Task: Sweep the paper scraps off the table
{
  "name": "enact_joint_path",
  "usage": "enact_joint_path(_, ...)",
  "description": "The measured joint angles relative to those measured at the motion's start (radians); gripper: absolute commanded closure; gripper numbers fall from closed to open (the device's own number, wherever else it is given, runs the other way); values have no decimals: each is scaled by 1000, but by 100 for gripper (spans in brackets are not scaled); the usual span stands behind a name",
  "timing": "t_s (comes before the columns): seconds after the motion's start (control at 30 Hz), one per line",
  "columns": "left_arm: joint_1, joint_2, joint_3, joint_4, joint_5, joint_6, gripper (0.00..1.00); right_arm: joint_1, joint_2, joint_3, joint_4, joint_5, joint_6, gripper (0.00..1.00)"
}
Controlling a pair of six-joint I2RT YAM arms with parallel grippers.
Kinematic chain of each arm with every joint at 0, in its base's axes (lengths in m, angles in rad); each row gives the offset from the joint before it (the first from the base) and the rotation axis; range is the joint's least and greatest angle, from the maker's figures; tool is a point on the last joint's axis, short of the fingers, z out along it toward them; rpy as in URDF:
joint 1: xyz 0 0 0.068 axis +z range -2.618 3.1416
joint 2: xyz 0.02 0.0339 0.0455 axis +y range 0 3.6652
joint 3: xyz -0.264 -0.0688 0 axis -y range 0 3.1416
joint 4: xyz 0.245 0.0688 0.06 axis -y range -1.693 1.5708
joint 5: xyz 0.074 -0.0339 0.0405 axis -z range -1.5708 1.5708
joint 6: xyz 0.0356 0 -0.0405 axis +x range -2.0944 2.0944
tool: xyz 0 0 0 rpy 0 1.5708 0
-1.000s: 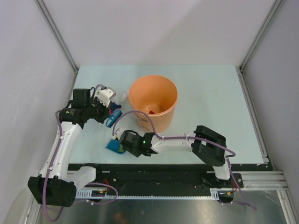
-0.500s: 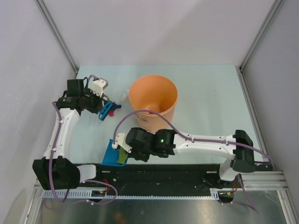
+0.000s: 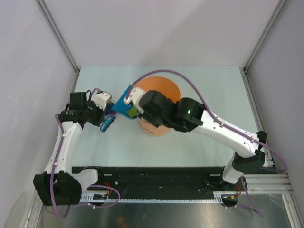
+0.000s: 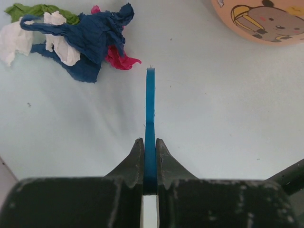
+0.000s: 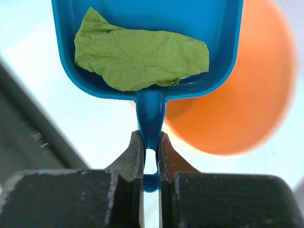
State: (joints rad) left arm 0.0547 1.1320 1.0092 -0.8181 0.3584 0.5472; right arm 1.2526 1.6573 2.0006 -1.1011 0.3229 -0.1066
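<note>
Right wrist cam: right gripper (image 5: 150,142) pinches the blue dustpan (image 5: 218,28) by its handle. One green scrap (image 5: 140,57) lies in the pan, with the orange bucket (image 5: 247,109) blurred beneath. Overhead only tells me the pan hangs at the bucket's left rim.

Left wrist cam: left gripper (image 4: 150,147) is clamped on the thin blue brush (image 4: 150,99), seen edge-on. Other paper scraps (image 4: 71,40) sit bunched on the table (image 4: 213,118), just beside the brush tip. I can't pick them out overhead.

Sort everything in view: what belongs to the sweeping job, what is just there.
Job: paper scraps on the table; green scrap in the dustpan, held by the right gripper; brush, held by the left gripper; orange bucket.
Just there: grey walls; black front rail.
</note>
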Motion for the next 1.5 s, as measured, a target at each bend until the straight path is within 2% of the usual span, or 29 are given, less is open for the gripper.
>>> enact_joint_path(0.17,0,-96,-33,0,0,12,100,-103,6,17,-21,303,-74,100)
enact_joint_path(0.33,0,-100,-51,-2,-2,14,100,-119,3,-160,95,636,-310,100)
enact_joint_path(0.43,0,-100,-52,-2,-1,14,100,-115,-20,-370,338,771,-596,100)
enact_joint_path(0.57,0,-100,-52,-3,0,14,100,-99,-94,-674,791,847,-1059,100)
enact_joint_path(0.7,0,-100,-52,-3,0,14,100,-85,-163,-803,1126,847,-1402,100)
enact_joint_path(0.83,0,-100,-52,-3,-1,21,100,-85,-224,-851,1395,845,-1647,100)
enact_joint_path(1.03,0,-100,-51,-3,0,21,100,-85,-232,-869,1754,836,-1825,100)
enact_joint_path(1.1,0,-96,-44,-9,3,20,100,-60,-232,-860,1828,836,-1820,100)
enact_joint_path(1.17,0,-75,-10,-16,10,13,100,-11,-237,-819,1779,844,-1714,100)
enact_joint_path(1.27,0,-27,66,-5,11,-20,100,61,-258,-728,1546,817,-1431,100)
enact_joint_path(1.37,0,21,138,35,10,-65,100,108,-294,-634,1253,717,-1060,100)
enact_joint_path(1.5,0,99,230,81,-16,-119,100,92,-363,-586,955,444,-612,100)
